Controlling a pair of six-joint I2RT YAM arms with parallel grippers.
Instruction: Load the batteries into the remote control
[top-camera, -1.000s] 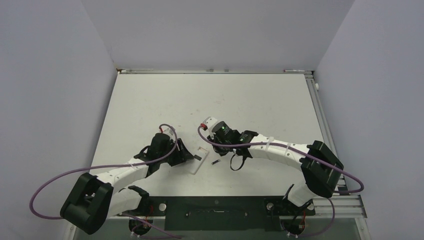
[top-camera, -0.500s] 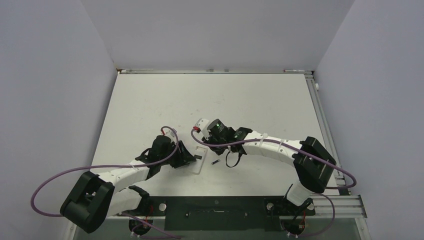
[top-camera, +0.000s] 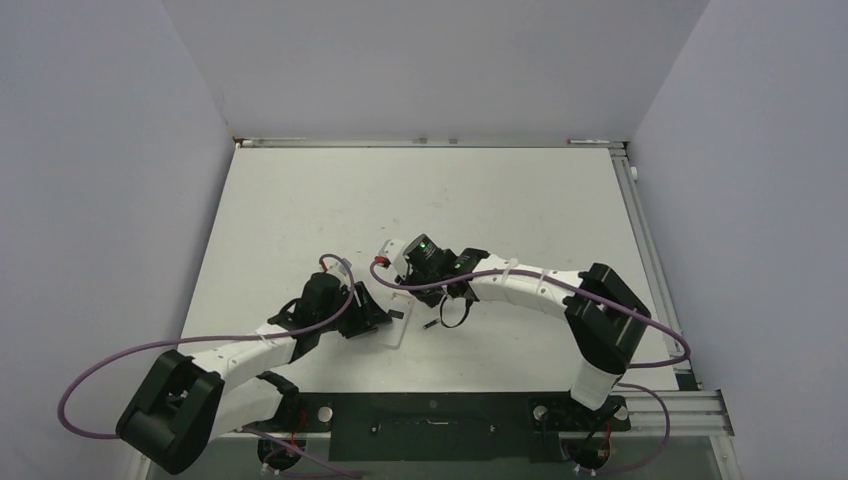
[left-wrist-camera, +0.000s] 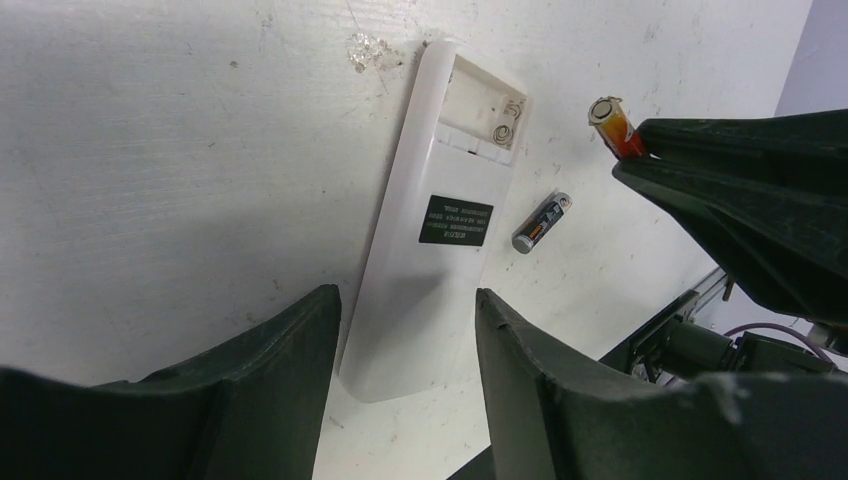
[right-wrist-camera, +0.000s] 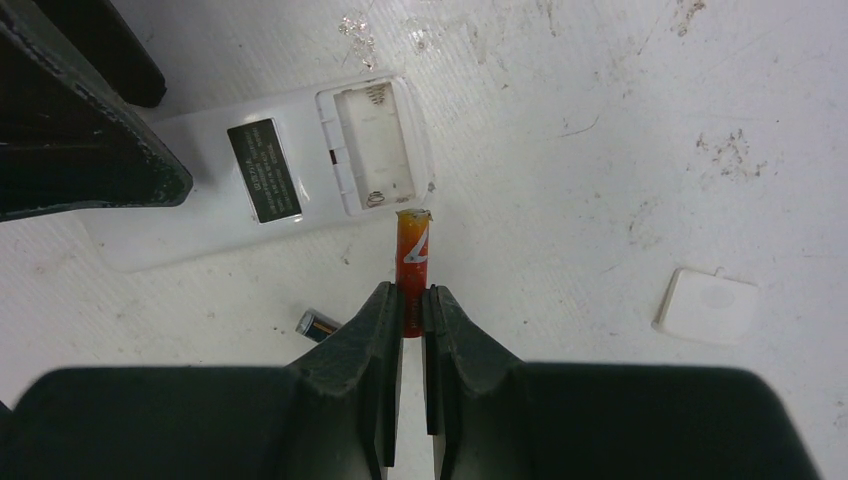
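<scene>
The remote control (left-wrist-camera: 440, 200) lies back up on the table, its battery recess (right-wrist-camera: 372, 145) open and empty. My left gripper (left-wrist-camera: 405, 292) is open above the remote's near end (top-camera: 396, 322). My right gripper (right-wrist-camera: 412, 295) is shut on the reddish battery (right-wrist-camera: 412, 250), which sticks out in front of the fingertips. Its free end is just short of the remote's recess end, and it also shows as a reddish battery (left-wrist-camera: 612, 125) in the left wrist view. The dark battery (right-wrist-camera: 318, 323) lies loose on the table beside the remote (top-camera: 430, 324).
A small white square cover (right-wrist-camera: 706, 305) lies on the table to the right of the right gripper. The two arms meet over the middle front of the scuffed white table (top-camera: 300, 200). Walls close in the left, back and right sides.
The right gripper has carried the reddish battery left, up to the remote's recess end. The left gripper and the remote have turned slightly. The dark battery has stayed put.
</scene>
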